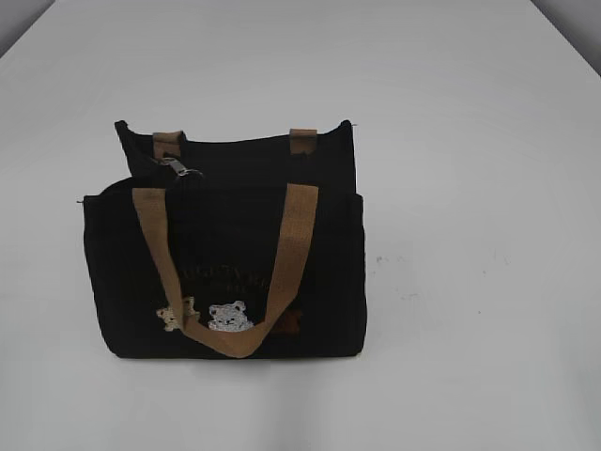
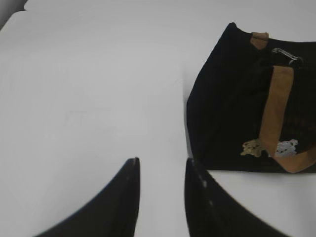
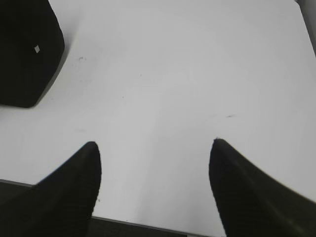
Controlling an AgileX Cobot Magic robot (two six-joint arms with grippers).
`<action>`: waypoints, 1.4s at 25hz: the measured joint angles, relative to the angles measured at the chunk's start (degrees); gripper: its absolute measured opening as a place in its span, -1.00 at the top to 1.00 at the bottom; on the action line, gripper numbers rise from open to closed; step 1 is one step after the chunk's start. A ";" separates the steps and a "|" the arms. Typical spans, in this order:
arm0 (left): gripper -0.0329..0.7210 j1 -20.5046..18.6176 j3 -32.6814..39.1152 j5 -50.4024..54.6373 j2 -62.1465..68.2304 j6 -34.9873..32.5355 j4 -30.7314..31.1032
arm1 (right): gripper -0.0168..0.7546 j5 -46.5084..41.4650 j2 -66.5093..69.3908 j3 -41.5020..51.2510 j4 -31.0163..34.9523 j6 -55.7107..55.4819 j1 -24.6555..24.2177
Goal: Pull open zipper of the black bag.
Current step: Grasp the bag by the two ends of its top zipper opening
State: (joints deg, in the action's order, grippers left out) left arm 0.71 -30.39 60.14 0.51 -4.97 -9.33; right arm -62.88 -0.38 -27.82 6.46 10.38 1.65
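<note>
The black bag [image 1: 225, 272] stands upright on the white table, with tan handles and small bears on its front. A silvery zipper pull [image 1: 180, 169] lies on the top rim near the bag's left end; the zip line itself is too dark to trace. Neither arm appears in the exterior view. In the left wrist view the bag [image 2: 232, 108] sits to the upper right, with the pull [image 2: 287, 56] in sight, and my left gripper [image 2: 162, 165] is open over bare table, apart from the bag. My right gripper [image 3: 154, 145] is wide open and empty; one corner of the bag [image 3: 27, 54] shows far left.
The white table [image 1: 470, 141] stretches all round the bag. Its near edge [image 3: 148, 224] runs just under my right gripper in the right wrist view. The table's far corners show at the top of the exterior view.
</note>
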 joint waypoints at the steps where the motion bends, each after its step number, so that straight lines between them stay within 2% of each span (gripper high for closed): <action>1: 0.29 0.00 -0.31 -1.06 1.11 0.00 -1.27 | -0.42 0.23 0.00 -0.07 0.05 0.00 0.00; 3: 0.29 0.00 -1.51 -5.11 4.24 0.00 -3.93 | -0.42 3.03 1.16 -0.95 0.97 0.00 0.00; 8: 0.23 0.04 -5.12 -11.74 17.87 0.00 -9.96 | -0.37 18.25 11.15 -2.17 6.22 0.00 0.20; 10: 0.11 0.04 -6.38 -13.85 24.56 -1.70 -15.91 | -0.34 22.69 15.27 -2.17 6.68 0.00 1.59; 14: -0.27 0.04 -9.35 -14.17 40.90 -13.45 -32.84 | -0.27 29.16 24.55 -2.17 7.06 1.49 6.77; 17: -0.38 0.04 -12.88 -11.86 55.03 -17.43 -39.14 | -0.23 29.55 33.33 -4.07 7.12 3.69 9.74; 22: -0.40 0.67 -21.30 -6.85 72.57 -19.34 -40.96 | -0.22 28.31 48.89 -10.31 7.12 7.66 13.83; 27: -0.35 5.13 -29.66 -6.16 83.85 -19.51 -40.81 | -0.22 27.73 58.56 -15.69 7.16 8.41 17.93; 30: -0.33 7.55 -33.31 -5.75 88.48 -18.51 -38.29 | -0.22 27.73 62.79 -18.03 7.16 8.81 20.57; 35: -0.30 8.12 -35.66 -7.38 92.60 -13.86 -33.78 | -0.22 27.73 67.94 -21.67 7.16 9.36 24.91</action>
State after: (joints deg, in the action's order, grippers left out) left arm 8.83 -66.05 52.76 93.12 -18.82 -43.11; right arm -35.16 67.56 -49.49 13.62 19.74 26.56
